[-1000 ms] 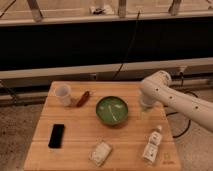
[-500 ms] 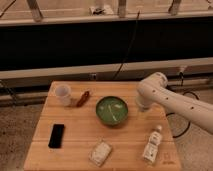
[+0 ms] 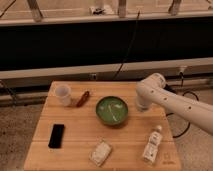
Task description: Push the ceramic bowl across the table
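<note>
Across the table [image 3: 75,150], wood stretched away leftward, the room I judged a push would need. My arm [image 3: 185,107] reached in from the right, so the ceramic bowl [image 3: 112,110], near the middle, sat between it and that run. My gripper [image 3: 141,103] hung just beside the bowl's right rim. Open or closed, I could not tell. The white cup [image 3: 63,94] and phone [image 3: 56,135] flanked that line.

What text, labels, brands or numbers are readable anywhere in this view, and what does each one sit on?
No text can be read anywhere.
Bottle label: too blurred to read.
Packet: print, if any, too blurred.
Gripper, just right of the ceramic bowl on the table: no readable marking.
</note>
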